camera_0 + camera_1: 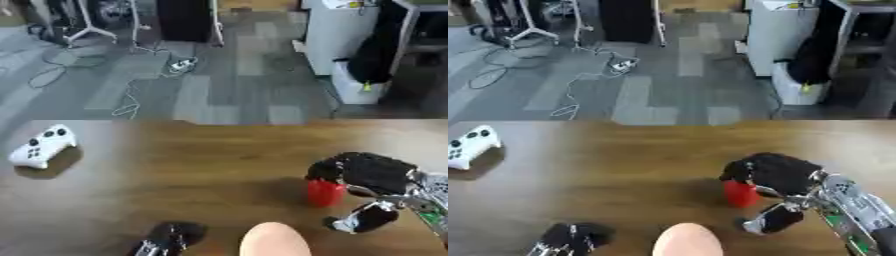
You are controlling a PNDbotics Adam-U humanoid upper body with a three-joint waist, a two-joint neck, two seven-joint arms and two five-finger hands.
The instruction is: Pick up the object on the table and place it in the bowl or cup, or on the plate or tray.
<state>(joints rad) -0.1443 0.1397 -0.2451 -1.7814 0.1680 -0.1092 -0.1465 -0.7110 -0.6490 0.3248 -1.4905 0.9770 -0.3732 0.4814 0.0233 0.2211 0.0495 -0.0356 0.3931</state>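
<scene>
Left eye view first: my right hand comes in from about 4 o'clock, black fingers draped over the top of a small red object, with the thumb curled in below at 5 o'clock. So the hand is open over the red thing, which looks like it's still sitting on the wooden tabletop, though I can't tell for sure whether it's touching. It looks like a short, smooth cylinder or cup, glossy plastic maybe. At 6 o'clock there's a rounded peach-coloured shape, matte and egg-like, cut off by the bottom edge; I can't say whether that's the receptacle. My left hand pokes up at 7 o'clock, dark and blurry, and I can't tell how its fingers sit. A white game controller lies way out at 9 o'clock on the paler end of the tabletop.

Right eye view: same deal, shifted a bit. The red object shows clearer under the fingers here, with its lower half exposed. The tabletop has a brown wood grain with a soft sheen.

My take on the step: I'm at the grasp. I'd want the thumb properly seated against the side before lifting, since a smooth, round thing could roll out of a top-heavy grip. Lift straight up, keep it upright, then look for where it goes, because no bowl or plate is obviously in sight.
</scene>
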